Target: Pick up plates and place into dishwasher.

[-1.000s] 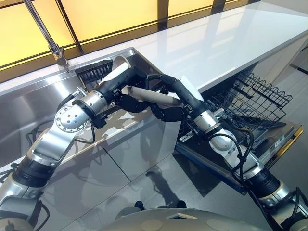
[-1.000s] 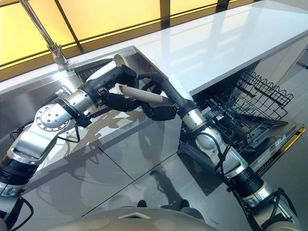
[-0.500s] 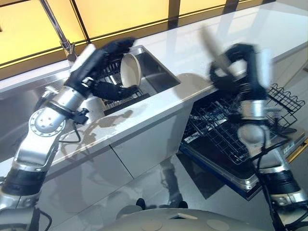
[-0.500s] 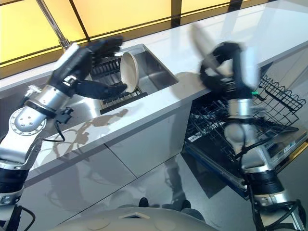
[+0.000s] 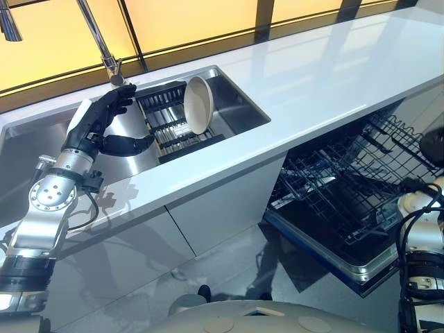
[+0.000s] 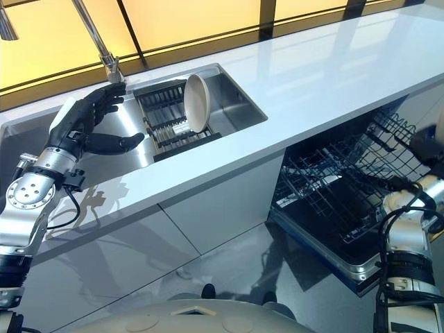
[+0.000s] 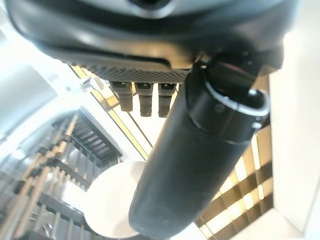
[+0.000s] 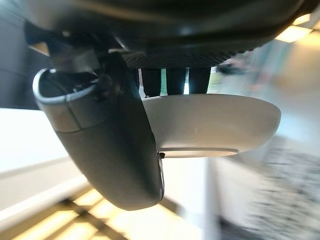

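Right wrist view shows a cream plate (image 8: 210,122) clamped in the right hand (image 8: 150,20), thumb (image 8: 110,145) curled under its rim and fingers (image 8: 175,80) across the upper face. It looks like stiff, glazed ceramic: moderately heavy, slippery and breakable, so a grip on the rim with the thumb opposing the fingers suits it best, and it should be set down gently between the tines. A second plate (image 5: 198,104) stands on edge in the dark drying rack (image 5: 166,119) inside the steel sink (image 5: 239,114). Near it, beside the faucet (image 5: 104,52), the left hand (image 5: 97,125) hovers with fingers spread apart and holds nothing. Below the white countertop (image 5: 326,69), the dishwasher's wire rack (image 5: 347,184) is pulled out over the open door (image 5: 326,239), still without plates.
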Motion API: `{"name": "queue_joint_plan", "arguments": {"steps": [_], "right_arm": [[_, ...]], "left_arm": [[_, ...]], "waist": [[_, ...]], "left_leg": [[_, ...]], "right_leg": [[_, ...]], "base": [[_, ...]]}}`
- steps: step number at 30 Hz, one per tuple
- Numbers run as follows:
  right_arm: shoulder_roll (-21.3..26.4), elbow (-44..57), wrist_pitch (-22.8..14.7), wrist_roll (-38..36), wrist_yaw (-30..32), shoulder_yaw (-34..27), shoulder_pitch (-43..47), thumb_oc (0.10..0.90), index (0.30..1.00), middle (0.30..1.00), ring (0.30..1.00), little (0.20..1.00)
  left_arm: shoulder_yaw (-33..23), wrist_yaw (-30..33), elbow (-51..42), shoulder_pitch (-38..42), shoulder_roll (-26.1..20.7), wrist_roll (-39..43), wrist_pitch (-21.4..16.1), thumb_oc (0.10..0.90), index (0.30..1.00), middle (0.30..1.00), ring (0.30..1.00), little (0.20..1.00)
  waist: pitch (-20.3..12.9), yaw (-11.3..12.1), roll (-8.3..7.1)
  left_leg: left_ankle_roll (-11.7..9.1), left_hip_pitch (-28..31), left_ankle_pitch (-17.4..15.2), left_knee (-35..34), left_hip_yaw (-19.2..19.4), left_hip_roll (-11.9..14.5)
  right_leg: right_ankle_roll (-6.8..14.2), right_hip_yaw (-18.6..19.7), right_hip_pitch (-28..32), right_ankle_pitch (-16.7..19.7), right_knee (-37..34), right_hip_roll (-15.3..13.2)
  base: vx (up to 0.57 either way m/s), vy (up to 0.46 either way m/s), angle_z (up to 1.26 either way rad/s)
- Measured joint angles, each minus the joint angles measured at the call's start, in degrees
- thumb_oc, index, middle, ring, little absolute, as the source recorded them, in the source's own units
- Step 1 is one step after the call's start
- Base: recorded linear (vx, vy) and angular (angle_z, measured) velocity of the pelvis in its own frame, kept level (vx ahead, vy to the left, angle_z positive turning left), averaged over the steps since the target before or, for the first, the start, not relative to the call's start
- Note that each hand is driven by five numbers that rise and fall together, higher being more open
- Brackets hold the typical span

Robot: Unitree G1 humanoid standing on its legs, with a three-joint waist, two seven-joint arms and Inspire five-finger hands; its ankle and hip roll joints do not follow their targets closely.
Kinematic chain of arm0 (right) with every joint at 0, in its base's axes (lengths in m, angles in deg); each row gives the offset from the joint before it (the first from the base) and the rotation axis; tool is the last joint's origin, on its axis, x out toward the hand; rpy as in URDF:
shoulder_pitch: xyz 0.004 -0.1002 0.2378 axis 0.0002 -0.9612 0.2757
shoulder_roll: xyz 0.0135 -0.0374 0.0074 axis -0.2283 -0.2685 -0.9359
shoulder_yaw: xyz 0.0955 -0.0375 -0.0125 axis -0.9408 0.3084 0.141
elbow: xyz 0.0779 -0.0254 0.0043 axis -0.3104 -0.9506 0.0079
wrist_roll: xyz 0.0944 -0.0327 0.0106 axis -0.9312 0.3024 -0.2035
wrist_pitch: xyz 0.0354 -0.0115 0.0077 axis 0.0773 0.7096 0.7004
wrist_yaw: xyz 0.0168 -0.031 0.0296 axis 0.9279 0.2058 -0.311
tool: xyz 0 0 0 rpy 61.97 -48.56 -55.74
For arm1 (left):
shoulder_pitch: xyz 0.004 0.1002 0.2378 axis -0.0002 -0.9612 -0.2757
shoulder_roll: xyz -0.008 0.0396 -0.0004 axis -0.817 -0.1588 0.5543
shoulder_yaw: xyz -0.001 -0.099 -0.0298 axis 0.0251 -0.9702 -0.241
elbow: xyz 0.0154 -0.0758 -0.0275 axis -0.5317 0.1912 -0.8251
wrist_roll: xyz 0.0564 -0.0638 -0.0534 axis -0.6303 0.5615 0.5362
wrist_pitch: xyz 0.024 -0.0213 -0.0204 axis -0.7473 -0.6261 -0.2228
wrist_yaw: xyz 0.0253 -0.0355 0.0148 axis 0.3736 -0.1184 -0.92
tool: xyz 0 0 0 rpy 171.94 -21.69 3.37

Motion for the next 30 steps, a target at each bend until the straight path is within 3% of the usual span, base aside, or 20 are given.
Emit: {"name": "queue_joint_plan", "arguments": {"steps": [5,11,14,19,25,30], "right_arm": [[-0.01,-9.81,1.62,-7.86,-6.56,0.04,-1.14,0.100,0.300,0.300,0.300,0.200],[0.54,-17.66,2.09,-7.41,-13.05,0.99,-1.30,0.100,0.300,0.300,0.300,0.200],[7.48,-19.94,3.83,-2.12,-18.59,7.54,-1.25,0.100,0.300,0.300,0.300,0.200],[16.13,-20.98,3.70,1.98,-26.01,9.42,0.74,0.100,0.300,0.300,0.300,0.200],[19.27,-20.94,3.57,3.62,-34.70,11.89,2.80,0.100,0.300,0.300,0.300,0.200],[19.28,-21.15,5.83,3.58,-37.74,13.71,4.69,0.100,0.300,0.300,0.300,0.200]], "left_arm": [[0.02,0.02,2.75,0.08,-0.86,0.05,0.08,0.800,0.900,0.900,0.900,0.900],[0.14,0.12,4.73,0.12,-5.66,0.17,0.15,0.800,0.900,0.900,0.900,0.900],[0.98,0.84,4.73,0.63,-6.87,0.24,0.18,0.800,0.900,0.900,0.900,0.900],[1.38,1.68,4.95,0.68,-7.19,1.65,0.20,0.800,0.900,0.900,0.900,0.900],[1.37,1.75,5.16,0.64,-7.74,2.29,0.15,0.800,0.900,0.900,0.900,0.900],[1.05,2.08,5.07,0.63,-8.32,2.93,-1.56,0.800,0.900,0.900,0.900,0.900]], "waist": [[0.40,-0.20,-0.15],[1.07,0.36,-1.05],[2.34,0.76,-0.94],[4.29,1.52,-1.22],[6.29,4.01,-2.16],[8.67,5.52,-1.88]], "left_leg": [[0.10,0.29,0.14,-0.02,-1.08,-0.35],[0.02,-0.10,0.30,0.00,-2.69,-0.56],[0.02,-0.99,1.00,0.15,-4.37,-0.89],[0.00,-3.14,2.66,0.31,-4.33,-0.80],[-0.86,-4.62,3.20,0.32,-5.19,0.20],[-1.36,-5.09,3.50,0.33,-5.85,0.70]], "right_leg": [[0.33,-1.37,1.07,-0.51,0.02,-0.36],[0.44,-3.16,1.70,-0.92,0.13,-0.50],[0.58,-3.96,1.61,-1.04,0.12,-0.67],[0.53,-4.37,0.77,-1.26,0.13,-0.37],[0.22,-4.60,-0.31,-1.44,0.14,0.77],[-0.05,-4.70,-0.46,-1.62,0.14,1.36]], "base": [[0.11,-0.082,0.13],[0.10,-0.120,0.17],[0.02,-0.149,0.30],[-0.03,-0.148,0.30],[-0.02,-0.157,0.06],[-0.04,-0.121,0.06]]}}
